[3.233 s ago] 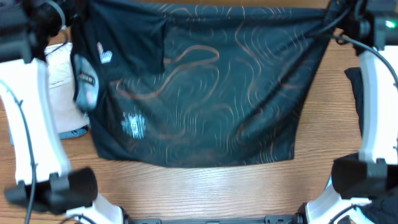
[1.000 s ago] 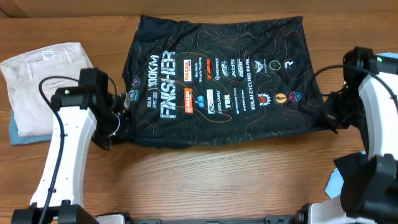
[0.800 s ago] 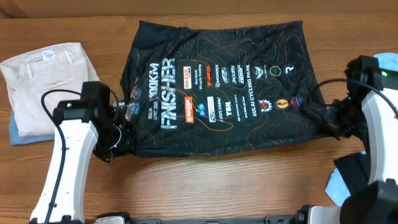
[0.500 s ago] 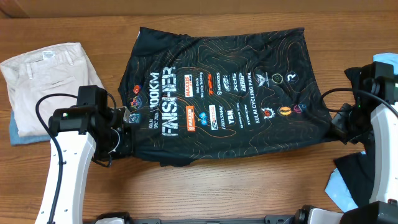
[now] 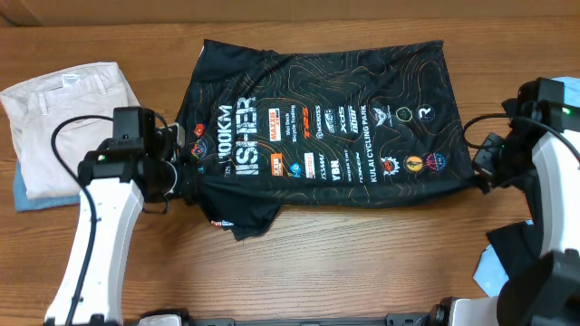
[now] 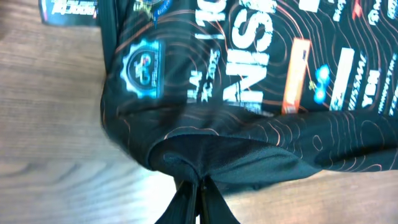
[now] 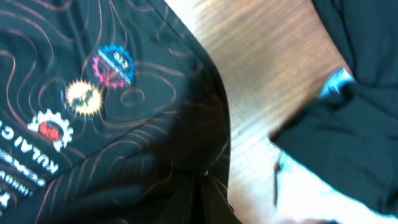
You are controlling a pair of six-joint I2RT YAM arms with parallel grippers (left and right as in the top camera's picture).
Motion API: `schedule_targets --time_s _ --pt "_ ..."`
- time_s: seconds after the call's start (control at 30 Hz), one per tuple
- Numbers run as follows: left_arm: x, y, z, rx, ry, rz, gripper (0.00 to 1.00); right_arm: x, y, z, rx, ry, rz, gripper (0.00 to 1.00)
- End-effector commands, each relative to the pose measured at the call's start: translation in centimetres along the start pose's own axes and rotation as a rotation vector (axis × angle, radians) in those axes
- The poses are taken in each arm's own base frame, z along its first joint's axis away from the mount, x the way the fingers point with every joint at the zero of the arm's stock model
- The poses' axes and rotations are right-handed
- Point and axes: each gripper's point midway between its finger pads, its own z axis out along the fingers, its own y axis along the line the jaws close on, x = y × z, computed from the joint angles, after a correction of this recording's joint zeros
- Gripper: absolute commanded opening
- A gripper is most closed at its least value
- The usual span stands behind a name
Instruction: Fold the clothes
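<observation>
While both grippers pinch its near edge, the black shirt (image 5: pixel 326 118) lies spread out on the wooden table (image 5: pixel 362 272), with its white words and little colour badges facing up. The left gripper (image 5: pixel 178 168) is squeezed tight on the shirt's left side, and its wrist view shows a bunched fold of cloth caught between its fingers (image 6: pixel 185 204). The right gripper (image 5: pixel 480 174) is clamped on the near right corner (its tips also have cloth pressed between them). Between the two, the near edge is pulled into a line, and a loose flap (image 5: pixel 245 222) sags at the near left. A folded pale pile (image 5: pixel 68 113) sits off to the left.
</observation>
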Motion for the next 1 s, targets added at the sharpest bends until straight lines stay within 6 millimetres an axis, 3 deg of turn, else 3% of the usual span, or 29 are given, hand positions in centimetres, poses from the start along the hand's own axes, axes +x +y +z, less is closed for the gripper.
schedule_targets --time_s 0.0,0.3,0.43,0.73,0.97 --pt "-1.1 0.2 1.9 0.01 0.002 -0.034 0.04 -1.0 0.6 1.4 -0.01 -0.001 -0.011 0.05" --pt "-4.1 0.1 5.3 0.025 -0.045 -0.044 0.04 -4.0 2.0 3.8 -0.037 -0.055 -0.015 0.05" --pt "-4.9 0.0 6.3 0.029 -0.057 -0.035 0.04 -5.2 3.4 4.5 -0.102 -0.082 -0.062 0.05" --pt "-6.6 0.0 7.2 0.039 -0.111 -0.021 0.05 -6.8 4.4 6.0 -0.131 -0.111 -0.062 0.05" --pt "-7.4 -0.2 7.1 0.047 -0.142 -0.028 0.05 -8.5 5.5 6.0 -0.174 -0.176 -0.074 0.05"
